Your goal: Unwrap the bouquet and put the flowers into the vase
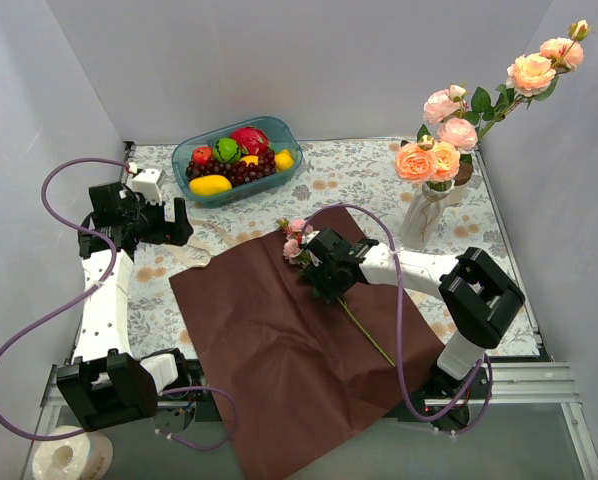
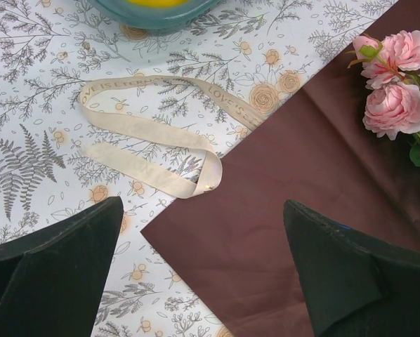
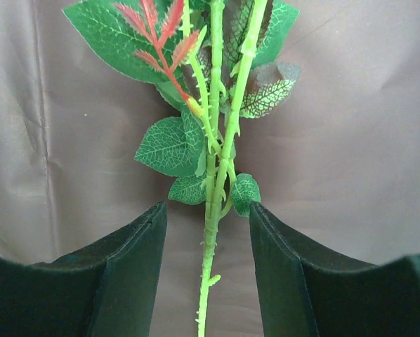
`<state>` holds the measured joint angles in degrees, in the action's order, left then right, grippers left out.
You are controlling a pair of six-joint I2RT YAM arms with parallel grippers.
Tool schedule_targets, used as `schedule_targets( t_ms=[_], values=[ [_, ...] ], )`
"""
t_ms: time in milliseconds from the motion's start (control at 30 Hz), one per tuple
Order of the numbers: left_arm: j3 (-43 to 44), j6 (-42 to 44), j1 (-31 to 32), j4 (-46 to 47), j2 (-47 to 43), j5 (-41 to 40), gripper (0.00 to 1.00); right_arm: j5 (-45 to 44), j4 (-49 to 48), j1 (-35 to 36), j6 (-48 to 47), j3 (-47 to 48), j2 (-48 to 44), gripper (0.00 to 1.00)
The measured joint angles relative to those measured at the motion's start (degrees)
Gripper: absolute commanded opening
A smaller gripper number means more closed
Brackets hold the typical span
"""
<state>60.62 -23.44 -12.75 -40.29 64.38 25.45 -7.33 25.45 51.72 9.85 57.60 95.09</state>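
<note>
On the worktop [image 1: 359,175], over a flower-print cloth: the maroon wrapping paper [image 1: 269,340], opened out flat, its near corner reaching past the worktop edge. At the paper's left side, the cream ribbon [image 2: 147,130], untied and lying loose in a loop on the cloth, touching the paper's edge.

On the paper, near its far corner: one flower spray [image 1: 295,238] lying flat, with two pink blooms and a bud at the far end. Its long green stem [image 1: 364,335] pointing toward the near right.

Low over this spray, just behind the blooms, the right claw [image 1: 314,262]. Fingers apart, one on each side of the stem, with a small gap visible on both sides in the wrist view, so not clamped on it. Green leaves [image 3: 164,144] just ahead of the fingertips.

Above the left corner of the paper, near the ribbon, the left claw [image 2: 201,207], spread wide and holding nothing.

At the far right of the worktop, the white vase [image 1: 419,220], upright, already with several peach and pink roses [image 1: 449,140] in it, one long branch leaning up to the right. At the far side, well apart from the vase, a teal bowl of fruit [image 1: 239,195].
</note>
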Motion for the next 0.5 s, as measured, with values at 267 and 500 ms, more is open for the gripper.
schedule_targets(
  t_ms=[267, 500],
  values=[
    [0.0, 0.87, -0.7, 0.0, -0.42, 0.2, 0.98, 0.5, 0.52, -0.28, -0.76, 0.07, 0.83, 0.43],
    [0.09, 1.99, -1.4, -0.31, -1.05, 0.33, 0.98, 2.45, 0.07, -1.86, -1.46, 1.46, 2.93, 0.27]
  ],
)
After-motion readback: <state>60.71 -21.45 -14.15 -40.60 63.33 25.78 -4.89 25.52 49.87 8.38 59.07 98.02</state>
